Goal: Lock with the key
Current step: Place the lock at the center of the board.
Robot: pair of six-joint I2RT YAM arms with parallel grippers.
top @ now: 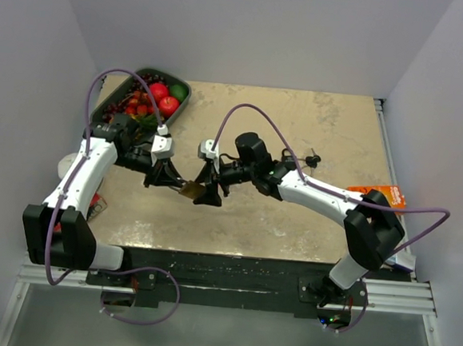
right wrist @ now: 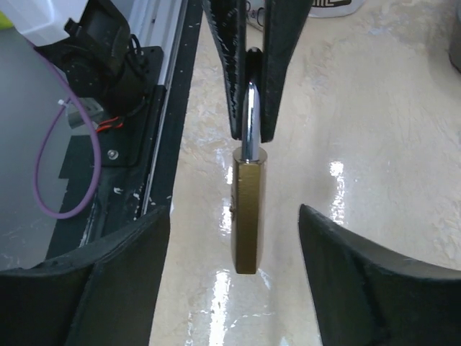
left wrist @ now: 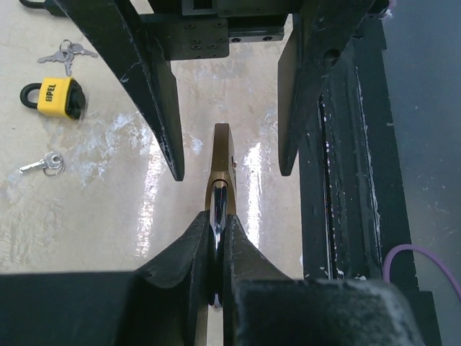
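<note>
A brass padlock (top: 190, 190) hangs above the middle of the table. My left gripper (left wrist: 218, 220) is shut on its steel shackle (right wrist: 250, 122), with the brass body (left wrist: 221, 155) pointing away from it. My right gripper (right wrist: 234, 210) is open, its fingers (right wrist: 338, 252) on either side of the padlock body (right wrist: 247, 216) without touching it. In the top view the left gripper (top: 174, 183) and right gripper (top: 208, 194) face each other. Loose keys (left wrist: 45, 163) and a key ring (left wrist: 68, 52) lie on the table. No key shows in either gripper.
A yellow padlock (left wrist: 54, 97) lies near the keys. A dark tray of fruit (top: 108, 106) stands at the back left. An orange packet (top: 378, 196) lies at the right edge, and a small dark object (top: 311, 158) behind the right arm. The black table rail (left wrist: 346, 180) runs along the front.
</note>
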